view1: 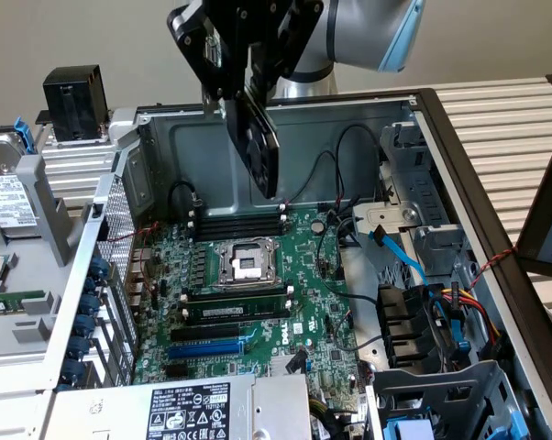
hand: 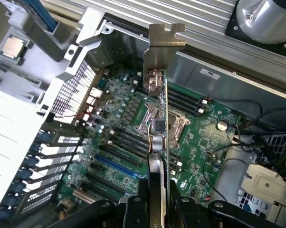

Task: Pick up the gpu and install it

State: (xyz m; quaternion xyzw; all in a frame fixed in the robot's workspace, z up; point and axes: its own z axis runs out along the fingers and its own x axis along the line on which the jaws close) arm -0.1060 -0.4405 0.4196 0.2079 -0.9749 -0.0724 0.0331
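The gripper (view1: 242, 92) clamps the gpu (view1: 260, 147) over the motherboard (view1: 294, 275). Square its edge to the blue slot (view1: 205, 349), at the exterior view's six o'clock.

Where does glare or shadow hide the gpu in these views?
Exterior view: even light, no glare; the gpu in the hand is a dark shape against the grey case wall. Wrist view: the pale panel beside the case is washed out, while the gpu's bracket is evenly lit.
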